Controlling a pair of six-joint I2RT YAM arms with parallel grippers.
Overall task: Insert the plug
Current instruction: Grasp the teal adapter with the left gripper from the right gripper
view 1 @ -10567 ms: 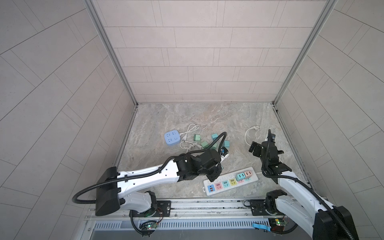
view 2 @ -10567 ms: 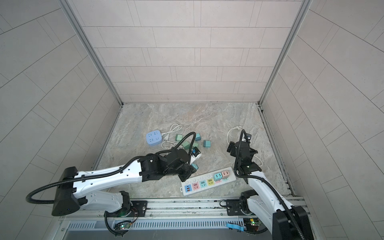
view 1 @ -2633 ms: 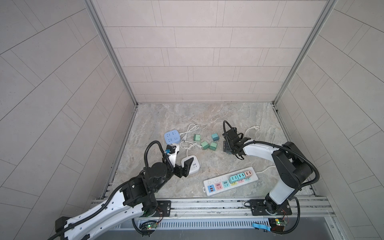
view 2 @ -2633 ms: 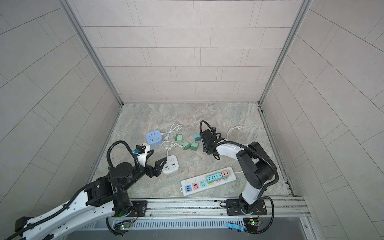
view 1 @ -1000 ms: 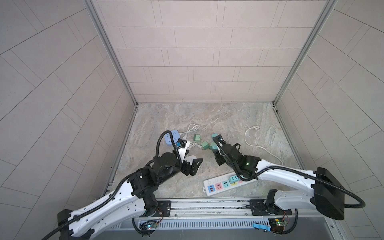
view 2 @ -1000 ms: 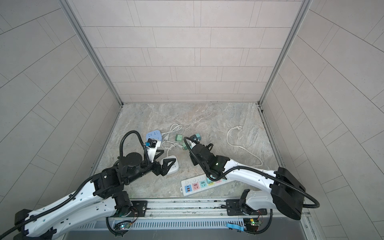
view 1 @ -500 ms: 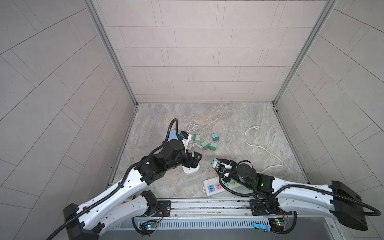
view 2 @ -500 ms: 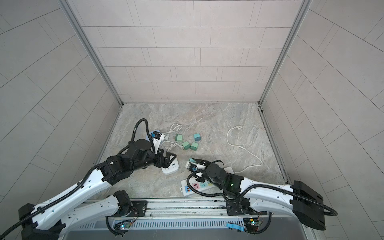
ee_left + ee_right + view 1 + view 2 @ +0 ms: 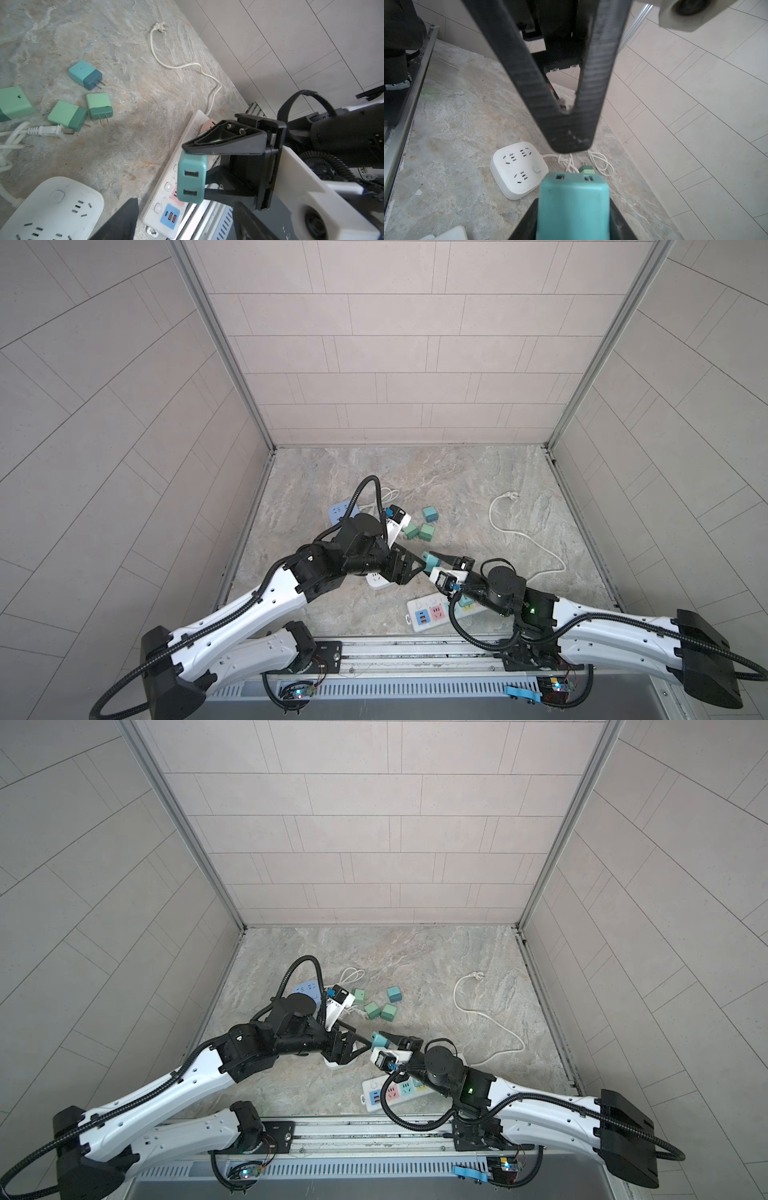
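Observation:
My right gripper (image 9: 431, 561) is shut on a teal plug (image 9: 572, 205) and holds it above the floor, over the left end of the white power strip (image 9: 430, 611). The plug's two USB ports face my left gripper (image 9: 417, 568) in the left wrist view, where the plug (image 9: 192, 180) sits between the right gripper's black fingers (image 9: 218, 143). My left gripper (image 9: 185, 220) is open, its fingers spread wide just short of the plug. Under the left arm lies a white square socket (image 9: 518, 169). The plug's prongs are hidden.
Four loose green and teal plugs (image 9: 426, 532) lie on the stone floor behind the grippers. A blue socket (image 9: 337, 512) sits at the back left, half hidden by the left arm. A white cord (image 9: 515, 531) runs from the power strip (image 9: 395, 1090) to the back right.
My right gripper carried the teal plug forward and to the left, over the strip's left end. My left gripper moved right toward it, and its jaws narrowed somewhat.

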